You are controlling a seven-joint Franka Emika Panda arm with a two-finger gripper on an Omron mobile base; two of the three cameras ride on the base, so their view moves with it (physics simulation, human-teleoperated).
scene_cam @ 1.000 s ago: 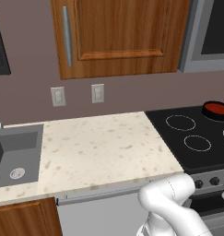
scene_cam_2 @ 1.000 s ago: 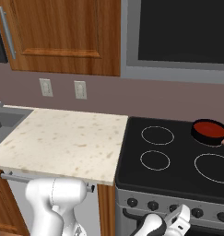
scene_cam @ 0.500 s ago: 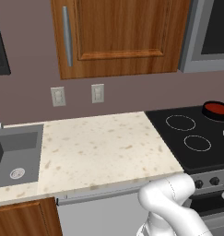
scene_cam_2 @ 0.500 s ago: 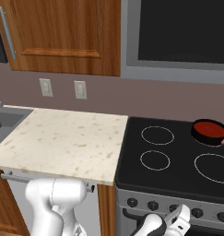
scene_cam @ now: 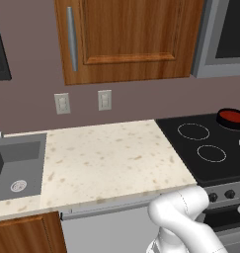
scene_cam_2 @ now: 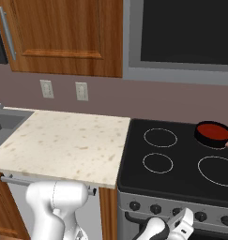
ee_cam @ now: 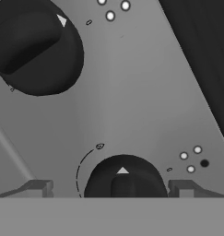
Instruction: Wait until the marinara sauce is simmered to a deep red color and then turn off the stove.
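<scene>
Arm folded low: in the right base view its white links bulge at the bottom left and the gripper (scene_cam_2: 183, 224) reaches in at the bottom centre, up against the steel-grey front of the stove (scene_cam_2: 181, 164). In the hand view the two finger tips (ee_cam: 37, 188) stand apart at the bottom edge, one on each side of a dark round knob (ee_cam: 125, 177) with a white triangle mark; the jaws are spread about the knob's width, and whether they press it I cannot tell. A second, larger-looking knob (ee_cam: 32, 44) sits at the upper left, on the same smooth grey panel dotted with small white circles. The cooktop is flat black glass with four white ring outlines. The marinara sauce (scene_cam_2: 214, 131), a flat deep red disc in a shallow black pan, sits at the right of the right base view, and at the right edge of the left base view (scene_cam: 232, 116). A speckled beige counter (scene_cam: 106, 158) lies left of the stove, with a grey sink (scene_cam: 15, 165) at far left and two white wall outlets (scene_cam: 104, 100) above.
</scene>
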